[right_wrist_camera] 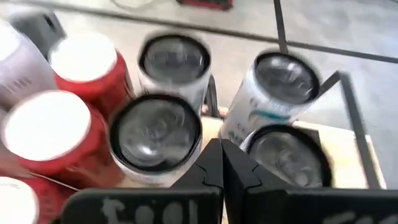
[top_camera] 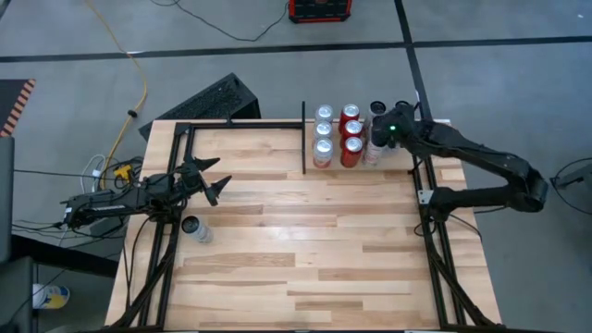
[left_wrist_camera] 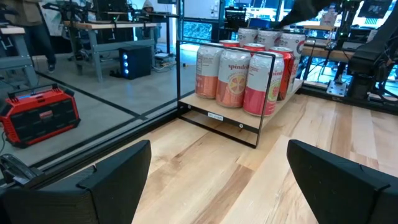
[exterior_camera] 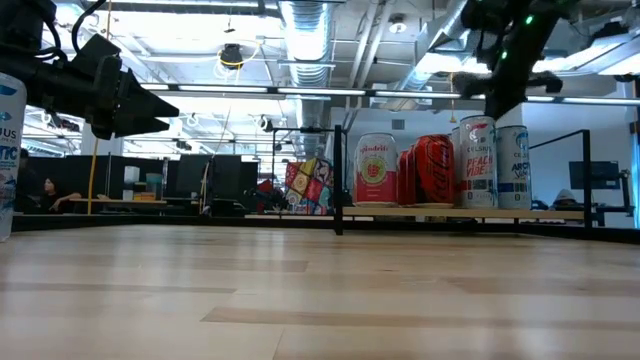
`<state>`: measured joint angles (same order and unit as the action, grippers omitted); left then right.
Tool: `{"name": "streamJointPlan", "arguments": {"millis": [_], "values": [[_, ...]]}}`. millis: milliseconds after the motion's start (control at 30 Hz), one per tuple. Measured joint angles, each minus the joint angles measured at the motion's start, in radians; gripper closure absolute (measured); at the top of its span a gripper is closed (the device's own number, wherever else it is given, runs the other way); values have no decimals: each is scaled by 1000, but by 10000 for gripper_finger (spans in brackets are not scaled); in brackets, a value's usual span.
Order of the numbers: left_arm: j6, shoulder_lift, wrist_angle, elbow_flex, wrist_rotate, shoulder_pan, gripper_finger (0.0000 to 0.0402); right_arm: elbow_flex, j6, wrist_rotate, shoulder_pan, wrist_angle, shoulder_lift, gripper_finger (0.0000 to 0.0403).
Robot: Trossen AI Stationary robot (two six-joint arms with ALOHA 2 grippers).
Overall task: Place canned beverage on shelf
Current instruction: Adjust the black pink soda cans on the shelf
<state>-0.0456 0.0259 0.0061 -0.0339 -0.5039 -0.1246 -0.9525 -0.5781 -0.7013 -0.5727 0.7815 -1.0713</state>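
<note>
**Aluminium can waits at the left edge while the shelf fills up**

Aluminium is what I am dealing with: one loose can (top_camera: 193, 227) stands upright near the left edge of the table (top_camera: 324, 250), just beside and nearer to me than the left gripper (top_camera: 215, 181). In the low view the same can (exterior_camera: 8, 150) shows at the far left, white with blue print. I judge it light and thin-walled, stiff enough end to end but easy to dent at the side, and smooth enough to slip. I would take it around the middle of the body, fingers on opposite sides, squeezing only firmly enough to lift, and keep it upright.

My left gripper hovers above the table with its fingers (left_wrist_camera: 112, 180) spread wide and nothing between them. It points toward the shelf (left_wrist_camera: 239, 121), not at the can.

The shelf sits at the far right of the table, behind a short black divider bar (top_camera: 303, 139). Silver and red cans (top_camera: 337, 136) already stand there in tight rows, touching or nearly so.

My right gripper (right_wrist_camera: 222, 163) is clenched tight, holding nothing, hanging just above the tops of the rightmost cans. Free room on the shelf looks scarce from here; I cannot tell where a clear slot remains.
</note>
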Motion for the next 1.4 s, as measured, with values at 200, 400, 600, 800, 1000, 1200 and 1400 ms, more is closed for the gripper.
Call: {"name": "streamJointPlan", "arguments": {"millis": [200, 400, 600, 800, 1000, 1200, 1400], "values": [[0, 0, 0, 0, 0, 0, 40, -30, -2, 49, 94, -7, 66, 386], [0, 0, 0, 0, 0, 0, 40, -34, -63, 49, 278, -9, 67, 386], [0, 0, 0, 0, 0, 0, 40, -34, -118, 25, 377, -5, 19, 386], [0, 0, 0, 0, 0, 0, 40, -34, -122, 23, 375, -3, -46, 386], [0, 0, 0, 0, 0, 0, 40, -34, -122, 22, 351, 7, -82, 386], [0, 0, 0, 0, 0, 0, 40, -34, -122, 21, 340, 30, -81, 386], [0, 0, 0, 0, 0, 0, 40, -34, -129, 21, 326, 52, -81, 386]]}}
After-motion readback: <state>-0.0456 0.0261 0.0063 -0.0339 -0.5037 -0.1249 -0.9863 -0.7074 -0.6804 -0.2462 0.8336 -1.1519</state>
